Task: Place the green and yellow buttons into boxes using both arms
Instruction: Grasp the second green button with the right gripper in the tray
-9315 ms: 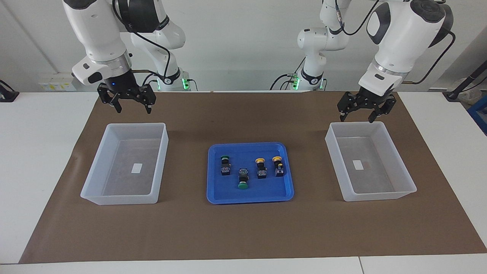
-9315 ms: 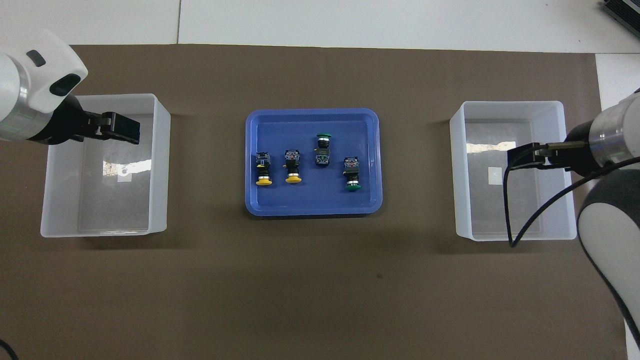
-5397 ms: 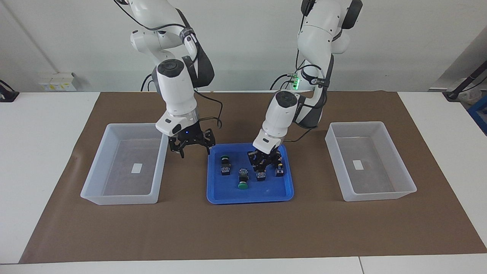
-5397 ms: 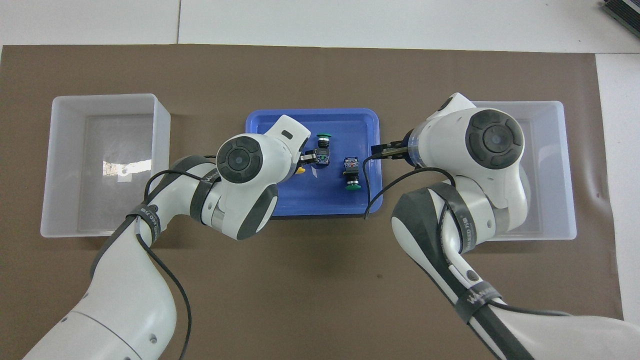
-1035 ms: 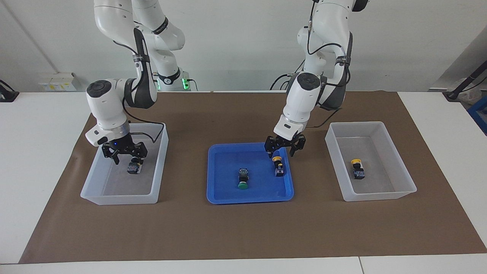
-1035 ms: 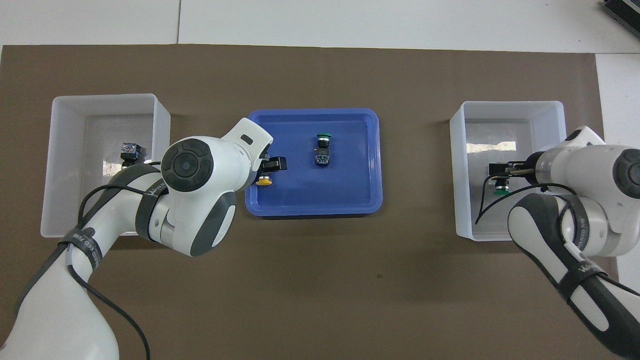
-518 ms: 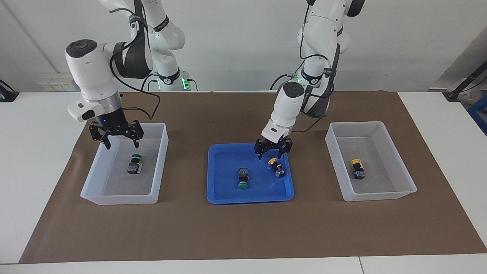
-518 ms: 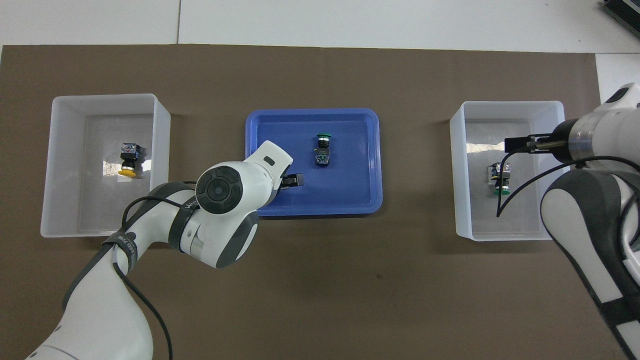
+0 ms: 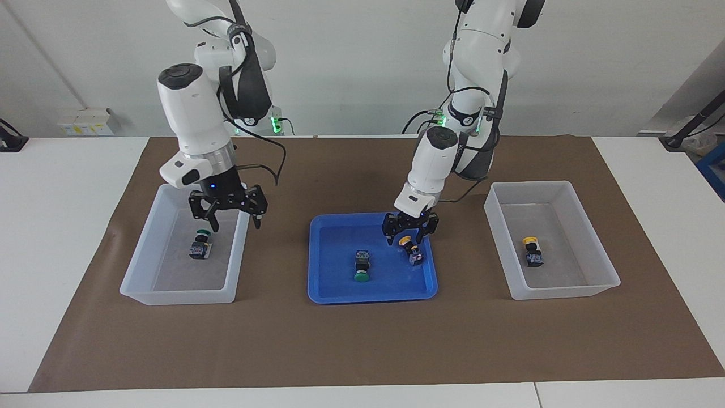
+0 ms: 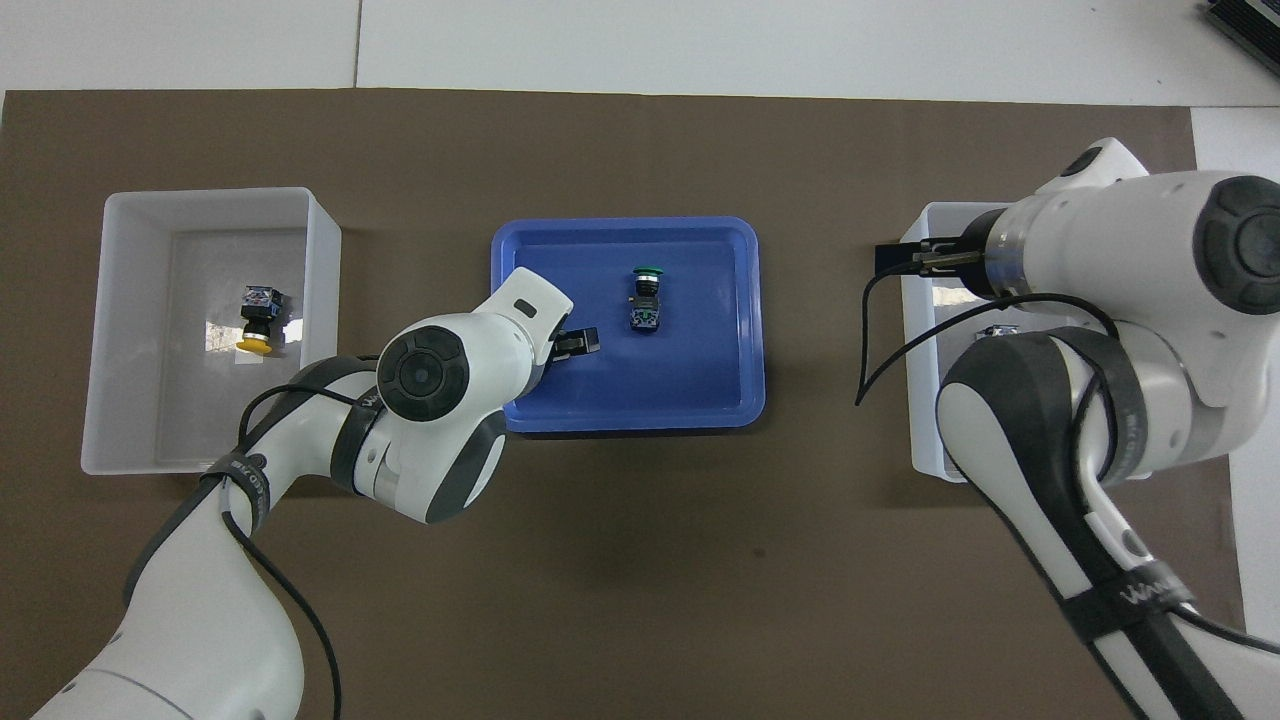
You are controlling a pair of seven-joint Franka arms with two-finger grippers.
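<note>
Left tool (image 9: pixel 409 237) spread over yellow button (image 9: pixel 410 247) in blue tray (image 9: pixel 334 289) (right tool (image 9: pixel 233 220) spread too)

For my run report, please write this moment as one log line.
left gripper: open, over yellow button in blue tray | right gripper: open, empty, over box edge | boxes: one button each

Right pincer (image 9: pixel 229 218) now off the green button's box (image 9: pixel 141 266), over its tray-side wall; left pincer (image 9: pixel 409 234) lower over the tilted yellow button (image 9: pixel 410 247).
</note>
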